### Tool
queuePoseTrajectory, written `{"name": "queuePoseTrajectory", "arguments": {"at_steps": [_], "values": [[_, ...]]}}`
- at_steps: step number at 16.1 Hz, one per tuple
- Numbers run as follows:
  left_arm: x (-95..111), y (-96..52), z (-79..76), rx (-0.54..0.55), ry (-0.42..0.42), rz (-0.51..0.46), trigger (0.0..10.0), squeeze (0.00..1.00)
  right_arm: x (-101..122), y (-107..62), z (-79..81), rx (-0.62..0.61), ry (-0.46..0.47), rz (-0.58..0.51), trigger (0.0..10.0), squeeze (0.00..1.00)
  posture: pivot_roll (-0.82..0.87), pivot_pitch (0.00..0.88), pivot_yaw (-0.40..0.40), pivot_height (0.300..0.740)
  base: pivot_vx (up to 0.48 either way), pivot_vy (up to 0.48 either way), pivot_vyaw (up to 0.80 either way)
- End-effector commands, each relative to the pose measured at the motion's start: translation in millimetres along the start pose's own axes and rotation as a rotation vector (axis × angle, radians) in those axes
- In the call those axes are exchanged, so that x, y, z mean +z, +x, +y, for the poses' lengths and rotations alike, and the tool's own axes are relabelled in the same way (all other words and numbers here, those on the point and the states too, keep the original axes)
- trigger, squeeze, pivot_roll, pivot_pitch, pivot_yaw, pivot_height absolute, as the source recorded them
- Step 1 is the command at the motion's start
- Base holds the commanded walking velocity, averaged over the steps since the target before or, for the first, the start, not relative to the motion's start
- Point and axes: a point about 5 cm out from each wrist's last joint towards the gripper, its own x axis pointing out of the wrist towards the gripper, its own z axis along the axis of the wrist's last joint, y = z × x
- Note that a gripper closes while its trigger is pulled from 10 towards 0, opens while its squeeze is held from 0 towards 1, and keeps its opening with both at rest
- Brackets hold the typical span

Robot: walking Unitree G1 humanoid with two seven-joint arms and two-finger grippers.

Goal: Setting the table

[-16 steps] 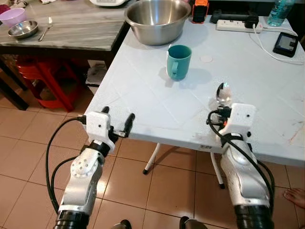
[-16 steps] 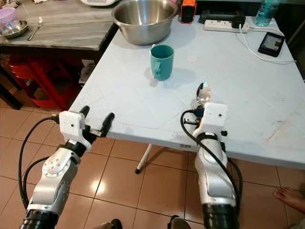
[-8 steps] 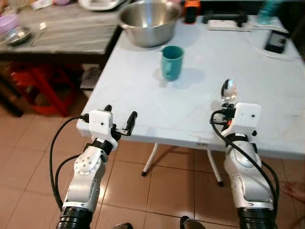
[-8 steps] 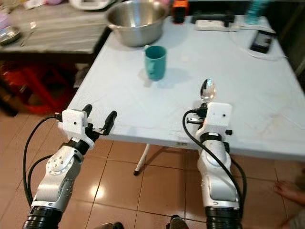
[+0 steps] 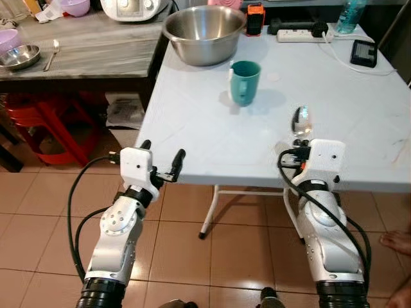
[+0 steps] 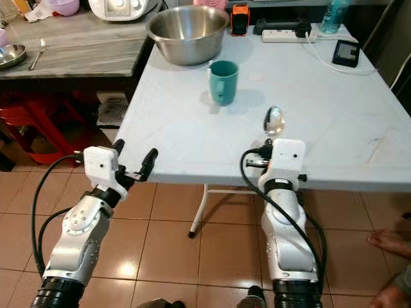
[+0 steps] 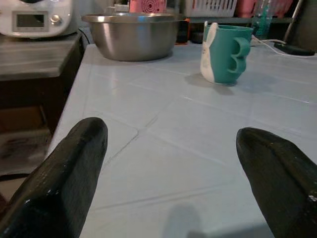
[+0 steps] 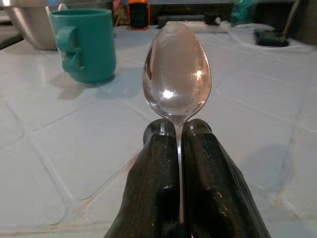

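A shiny metal spoon point(image 5: 300, 120) sticks forward out of my right gripper point(image 5: 298, 139), which is shut on its handle just above the near edge of the white table point(image 5: 192, 109). In the right wrist view the spoon's bowl point(image 8: 177, 69) stands over the two closed fingers point(image 8: 158, 183). A teal mug point(image 5: 244, 82) stands mid-table, ahead and left of the spoon, with a large steel bowl point(image 5: 204, 32) behind it. My left gripper point(image 5: 160, 164) is open at the table's near left corner, holding nothing.
A power strip point(image 5: 302, 31), an orange device point(image 5: 255, 18), a bottle point(image 5: 345, 14) and a black gadget point(image 5: 363, 52) sit at the table's far side. A grey side table point(image 5: 83, 48) on the left holds small bowls and a fork. A person's foot point(image 5: 397, 242) rests on the tiled floor.
The view has shifted, and the table edge now lies farther from me. Both arms keep the same pose, and the spoon stays held in the right gripper.
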Motion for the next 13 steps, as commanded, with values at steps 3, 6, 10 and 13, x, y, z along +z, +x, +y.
{"name": "queuePoseTrajectory", "arguments": {"at_steps": [3, 6, 10, 13], "values": [[1.6, 3.1, 2.8, -0.004, 0.018, -0.006, 10.0, 0.0, 8.0, 0.1, 5.1, 0.017, 0.0, -0.042, 10.0, 0.0, -0.13, 0.134, 0.099, 0.74, 0.0, 0.472, 0.0], [0.6, 3.6, 0.2, -0.008, 0.015, -0.01, 10.0, 0.0, 9.2, 0.8, 5.8, 0.018, -0.002, -0.05, 10.0, 0.0, -0.14, 0.128, 0.101, 0.74, 0.0, 0.469, 0.0], [-1.9, 2.9, -5.3, -0.017, 0.01, -0.01, 10.0, 0.0, 9.3, 0.8, 8.0, 0.026, -0.004, -0.055, 10.0, 0.0, -0.13, 0.127, 0.101, 0.74, 0.0, 0.469, 0.0], [-1.9, 3.5, -5.7, -0.015, 0.012, -0.013, 10.0, 0.0, 9.2, 1.4, 9.3, 0.031, -0.006, -0.058, 10.0, 0.0, -0.13, 0.125, 0.1, 0.74, 0.0, 0.471, 0.0]]}}
